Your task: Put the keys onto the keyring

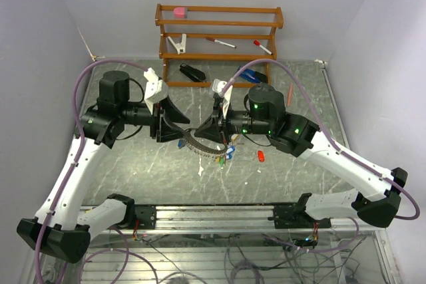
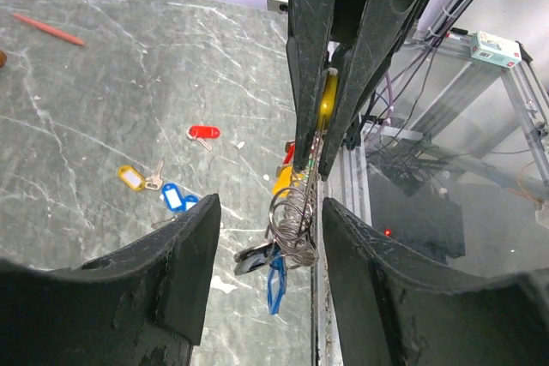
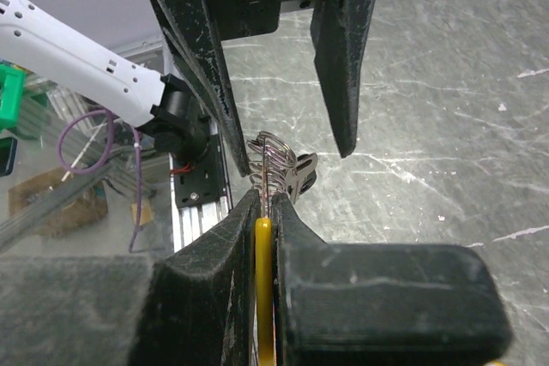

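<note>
My right gripper [image 3: 264, 199] is shut on a yellow key tag [image 3: 263, 280] and the thin wire beside it. The silvery keyring [image 1: 198, 145] hangs between both grippers above the table. Its coiled small rings [image 2: 296, 225] carry a blue tag [image 2: 274, 285] and a dark key [image 2: 256, 256]. They hang between the fingers of my left gripper [image 2: 270, 205], which stands open and does not touch them. Loose keys lie on the table: a red tag [image 2: 204, 133], a yellow tag [image 2: 131, 177] and a blue tag [image 2: 174, 196]. More tags [image 1: 227, 154] dangle under the ring.
A wooden rack [image 1: 219, 31] stands at the back with a pink item [image 1: 180, 11], marker pens and a white clip. A black stapler [image 1: 192, 72] and a red pen [image 1: 290, 91] lie on the table. The metal rail [image 1: 213, 216] borders the near table edge.
</note>
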